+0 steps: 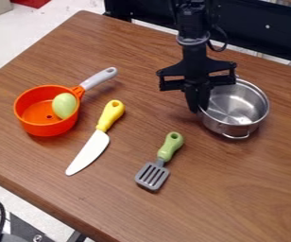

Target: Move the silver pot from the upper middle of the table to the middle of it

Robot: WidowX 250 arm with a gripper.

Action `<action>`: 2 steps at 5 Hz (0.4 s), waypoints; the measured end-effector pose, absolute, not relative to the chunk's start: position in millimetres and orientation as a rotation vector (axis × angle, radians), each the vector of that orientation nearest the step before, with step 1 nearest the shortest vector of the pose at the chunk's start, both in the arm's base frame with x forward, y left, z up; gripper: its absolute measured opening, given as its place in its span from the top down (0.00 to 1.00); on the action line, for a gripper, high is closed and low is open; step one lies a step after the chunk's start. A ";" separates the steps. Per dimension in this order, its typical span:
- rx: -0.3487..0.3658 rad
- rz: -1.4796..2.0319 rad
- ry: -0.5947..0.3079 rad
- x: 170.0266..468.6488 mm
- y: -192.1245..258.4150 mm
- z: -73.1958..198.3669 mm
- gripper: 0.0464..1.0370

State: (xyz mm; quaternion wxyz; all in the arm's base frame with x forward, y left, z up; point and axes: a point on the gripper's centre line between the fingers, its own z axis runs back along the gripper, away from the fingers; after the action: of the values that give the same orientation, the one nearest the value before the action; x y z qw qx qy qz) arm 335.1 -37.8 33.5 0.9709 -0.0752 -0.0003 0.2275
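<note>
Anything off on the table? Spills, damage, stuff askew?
Nothing stands out: no visible spill or damage. Silver pot has the claw at its rim; can't tell if it's quite level. Green egg-shaped toy sits in the orange pan; knife and spatula lie flat.

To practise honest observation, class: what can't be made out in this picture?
Camera view: left rim of the silver metal pot, partly behind the black end effector.
Camera view: top of the black robot arm, cut off by the upper edge.
Camera view: right part of the brown wooden table, cut off by the side edge.
</note>
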 end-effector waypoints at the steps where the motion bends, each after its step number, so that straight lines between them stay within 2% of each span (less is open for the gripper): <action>1: -0.150 0.374 0.030 325.1 -32.0 29.9 0.99; 2: -0.157 0.325 0.038 320.0 -24.9 28.6 0.99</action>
State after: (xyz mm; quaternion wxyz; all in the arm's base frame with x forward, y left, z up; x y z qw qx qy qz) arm 320.0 -24.9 28.6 0.9836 -0.0783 0.0188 0.1615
